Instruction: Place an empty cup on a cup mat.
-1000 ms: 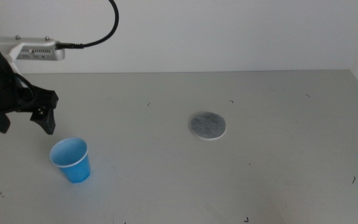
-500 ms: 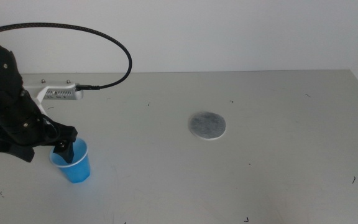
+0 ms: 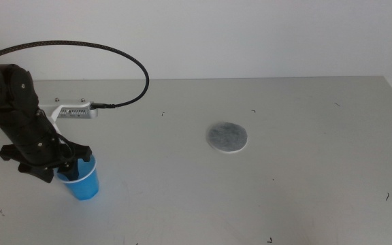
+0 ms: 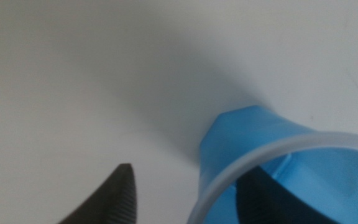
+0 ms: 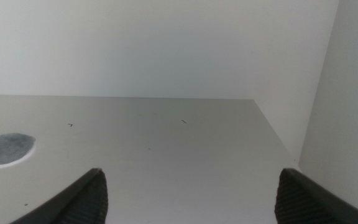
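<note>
Middle view: the left gripper (image 3: 65,165) sits over the blue cup (image 3: 84,182) near the table's (image 3: 305,136) front left — one jaw inside the cup, one outside, straddling its wall with the jaws still apart. The cup stands upright, well apart from the grey cup mat (image 3: 226,137). The right gripper (image 5: 188,193) waits off to the side, jaws wide.

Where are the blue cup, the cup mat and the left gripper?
blue cup (image 3: 85,185): middle view, outer side wall.
cup mat (image 3: 226,137): middle view, grey top.
left gripper (image 3: 65,163): middle view, at cup rim.
</note>
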{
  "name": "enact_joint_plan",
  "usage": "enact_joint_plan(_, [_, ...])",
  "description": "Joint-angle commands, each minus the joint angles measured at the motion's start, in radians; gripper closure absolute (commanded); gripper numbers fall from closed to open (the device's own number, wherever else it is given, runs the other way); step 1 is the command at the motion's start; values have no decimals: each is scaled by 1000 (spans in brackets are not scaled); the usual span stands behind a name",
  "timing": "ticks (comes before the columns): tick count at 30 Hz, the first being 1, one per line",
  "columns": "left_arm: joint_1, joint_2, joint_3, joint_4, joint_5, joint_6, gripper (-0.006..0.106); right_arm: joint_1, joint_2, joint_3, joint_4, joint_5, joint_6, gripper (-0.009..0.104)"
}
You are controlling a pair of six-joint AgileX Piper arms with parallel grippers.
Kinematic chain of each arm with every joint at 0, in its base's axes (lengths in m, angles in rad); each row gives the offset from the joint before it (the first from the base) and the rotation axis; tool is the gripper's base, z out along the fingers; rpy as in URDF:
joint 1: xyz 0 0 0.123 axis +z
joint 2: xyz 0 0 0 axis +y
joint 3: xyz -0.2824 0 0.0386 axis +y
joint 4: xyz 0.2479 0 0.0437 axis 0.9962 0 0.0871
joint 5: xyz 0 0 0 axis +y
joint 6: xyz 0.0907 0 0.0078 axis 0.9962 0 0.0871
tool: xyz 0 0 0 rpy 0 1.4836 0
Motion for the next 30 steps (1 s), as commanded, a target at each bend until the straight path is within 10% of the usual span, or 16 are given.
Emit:
enact_joint_plan(1, [0,-44,-22,-19,-18,-1,65,0,-26,-8,-14,-75,-5,1])
enact_joint_plan(7, [0,-44,-22,-15,-22,4,100,0,-26,-8,-14,-75,-5,1])
enact_joint_plan(30, [-116,-62,-301,-28,150,-133,100,0,-26,-8,-14,-75,-5,1])
